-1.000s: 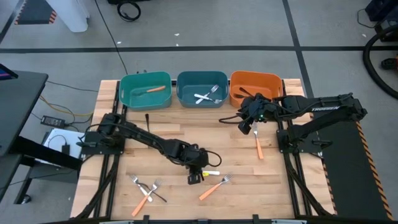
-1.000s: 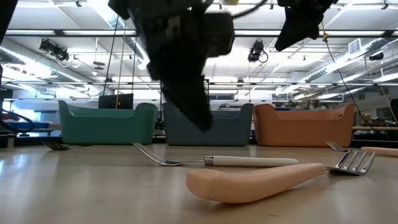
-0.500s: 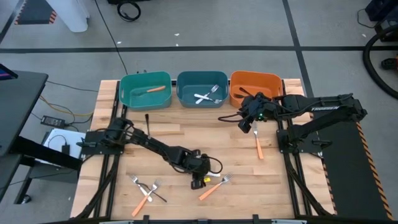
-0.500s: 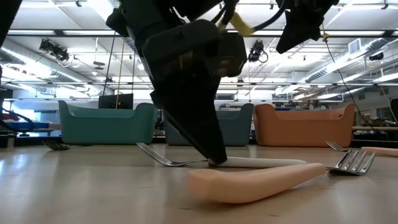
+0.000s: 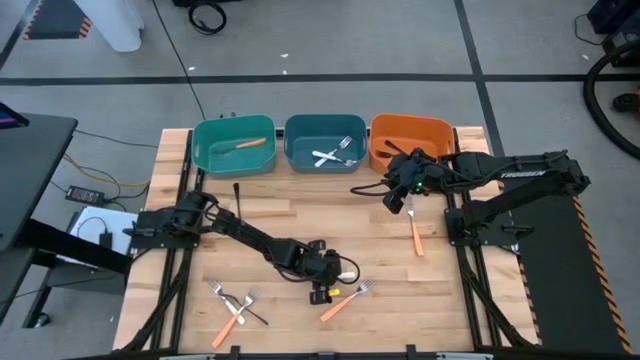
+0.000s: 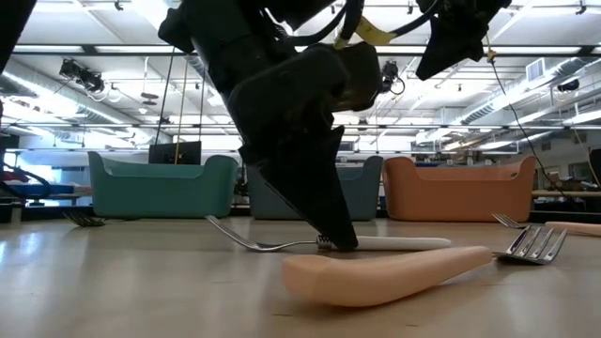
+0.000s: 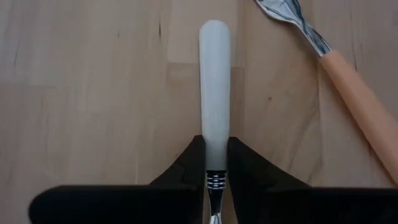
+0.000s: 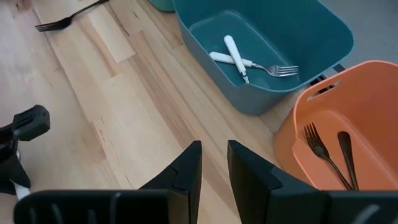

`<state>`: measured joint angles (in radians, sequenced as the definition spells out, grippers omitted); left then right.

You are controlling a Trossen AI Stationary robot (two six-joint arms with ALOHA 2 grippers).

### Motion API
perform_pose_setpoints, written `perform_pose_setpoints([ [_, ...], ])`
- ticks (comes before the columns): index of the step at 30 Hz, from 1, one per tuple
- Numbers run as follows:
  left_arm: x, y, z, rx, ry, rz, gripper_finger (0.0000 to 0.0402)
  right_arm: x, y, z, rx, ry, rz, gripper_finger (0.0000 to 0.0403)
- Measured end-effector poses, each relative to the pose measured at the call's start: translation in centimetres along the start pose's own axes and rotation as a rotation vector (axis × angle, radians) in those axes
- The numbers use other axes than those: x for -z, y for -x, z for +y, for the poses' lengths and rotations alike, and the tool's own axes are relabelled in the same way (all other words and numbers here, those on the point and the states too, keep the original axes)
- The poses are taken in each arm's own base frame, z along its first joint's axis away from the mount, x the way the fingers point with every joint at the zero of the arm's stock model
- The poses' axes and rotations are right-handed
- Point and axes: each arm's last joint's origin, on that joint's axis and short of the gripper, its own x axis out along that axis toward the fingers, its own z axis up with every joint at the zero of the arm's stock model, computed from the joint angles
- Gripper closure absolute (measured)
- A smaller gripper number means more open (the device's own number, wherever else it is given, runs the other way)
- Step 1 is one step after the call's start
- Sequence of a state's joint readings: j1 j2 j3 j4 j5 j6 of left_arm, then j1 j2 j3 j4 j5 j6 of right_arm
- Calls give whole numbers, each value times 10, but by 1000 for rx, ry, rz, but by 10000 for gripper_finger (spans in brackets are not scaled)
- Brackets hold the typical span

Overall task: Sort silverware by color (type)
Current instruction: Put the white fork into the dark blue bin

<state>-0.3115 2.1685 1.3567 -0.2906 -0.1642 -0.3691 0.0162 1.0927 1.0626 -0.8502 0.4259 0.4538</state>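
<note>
The left gripper point(image 5: 322, 291) has been brought down onto the table point(image 5: 300, 215) since the earlier pictures, and its fingers point(image 7: 189, 168), spread wider a second ago, are now seen narrowed around the white-handled fork point(image 7: 214, 93), pinching it where the handle meets the metal neck. The fork is still lying flat on the wood, with an orange-handled fork point(image 5: 345, 300) just beside it. In the low view the gripper's tips are planted on the fork's neck point(image 6: 324, 243). The right gripper point(image 5: 397, 203) is unchanged, held above the table in front of the orange bin point(image 5: 375, 150), its fingers slightly apart and empty. Two white-handled forks point(image 8: 245, 61) are lying crossed in the blue bin point(image 8: 323, 37), and a black fork and a black knife in the orange one.
</note>
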Motion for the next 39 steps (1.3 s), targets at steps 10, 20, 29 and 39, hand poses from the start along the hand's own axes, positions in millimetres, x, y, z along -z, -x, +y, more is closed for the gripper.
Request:
perform_pose_setpoints([
  [10,-7,14,1,43,22,-42,351,0,0,0,1,5,3,318],
  [20,-29,59,34,-4,68,-94,351,0,0,0,4,12,1,318],
  [29,-52,90,92,-69,104,-181,351,0,0,-1,31,12,-13,318],
  [39,-68,137,195,-216,219,-316,351,-5,-2,-6,76,-21,-52,318],
])
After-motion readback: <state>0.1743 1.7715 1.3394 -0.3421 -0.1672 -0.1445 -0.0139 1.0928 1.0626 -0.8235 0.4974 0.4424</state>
